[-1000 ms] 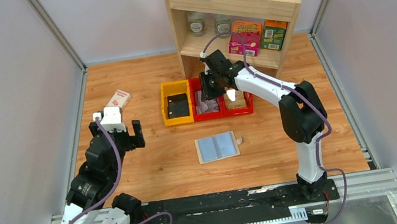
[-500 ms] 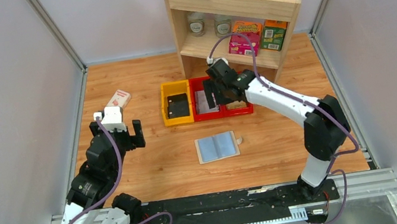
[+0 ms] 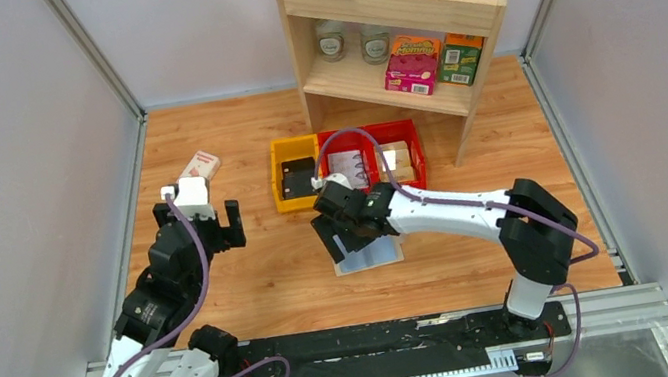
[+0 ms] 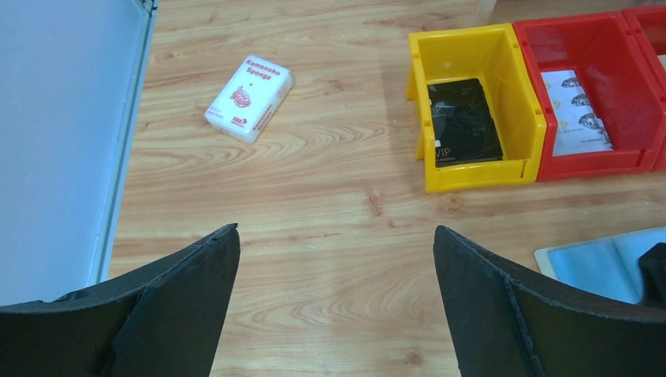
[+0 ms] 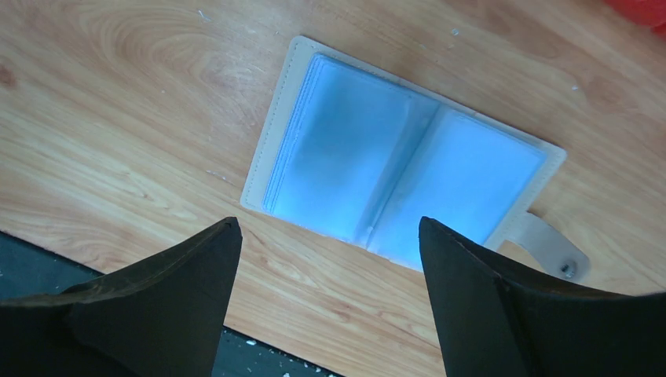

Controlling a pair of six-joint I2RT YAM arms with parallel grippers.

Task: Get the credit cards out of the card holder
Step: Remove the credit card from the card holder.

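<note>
Wooden bench (image 3: 252,272), mid-way: card holder (image 5: 400,184) lying open, lining up, directly under the right pincer (image 5: 327,228), spread wide, gripping nothing. Left pincer (image 4: 336,236) likewise wide, empty-handed, well apart. Probably credit cards (image 4: 577,110) in the red bin (image 4: 632,78).

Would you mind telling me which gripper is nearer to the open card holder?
Right. The right gripper hovers directly above the card holder, jaws open; the left gripper sits far off to its left.

right end effector (image 3: 347,239) over open card holder (image 3: 384,252) | left end effector (image 3: 195,213) near small box (image 3: 200,165)
</note>
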